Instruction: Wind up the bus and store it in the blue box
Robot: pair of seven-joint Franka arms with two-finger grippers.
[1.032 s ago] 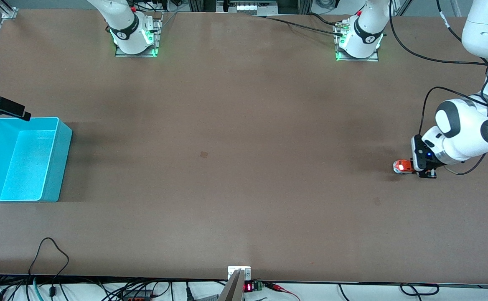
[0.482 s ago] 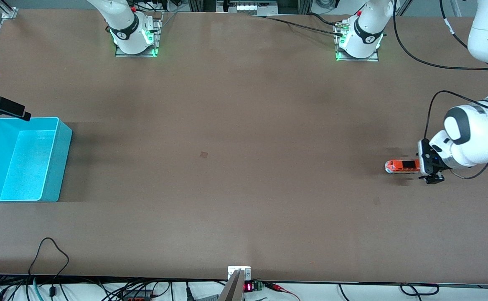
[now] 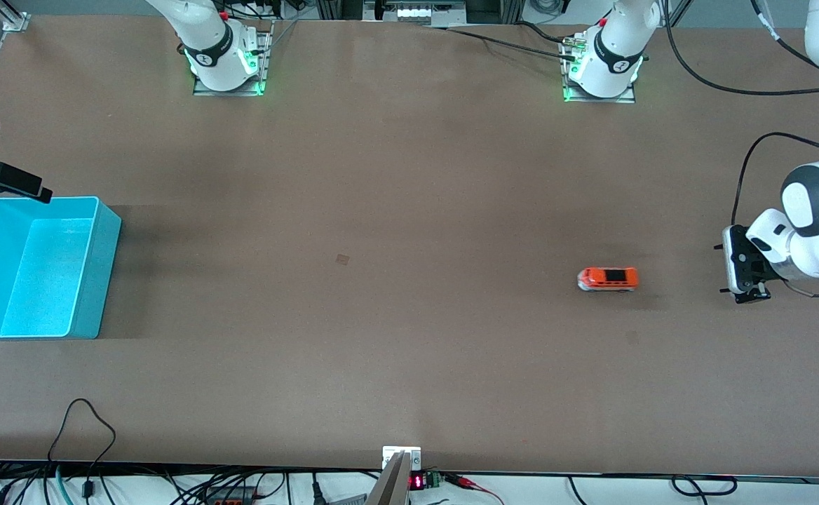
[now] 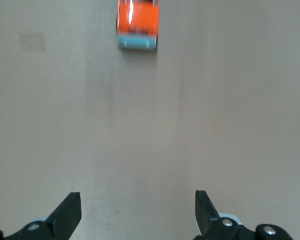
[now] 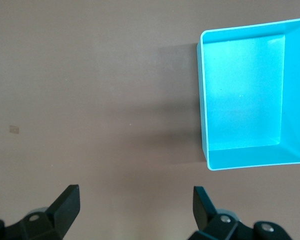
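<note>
While the bus (image 3: 608, 278) stands alone on the bare table (image 3: 409, 365) toward the left arm's end, the left gripper (image 3: 745, 265) hangs beside it, fingers spread. Blue box (image 3: 38, 268), seemingly empty, sits at the right arm's end; right gripper (image 5: 134, 210) also spread.

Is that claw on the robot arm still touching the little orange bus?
Apart. The front view shows bare table between the bus and the open left gripper; the left wrist view shows it too.
</note>
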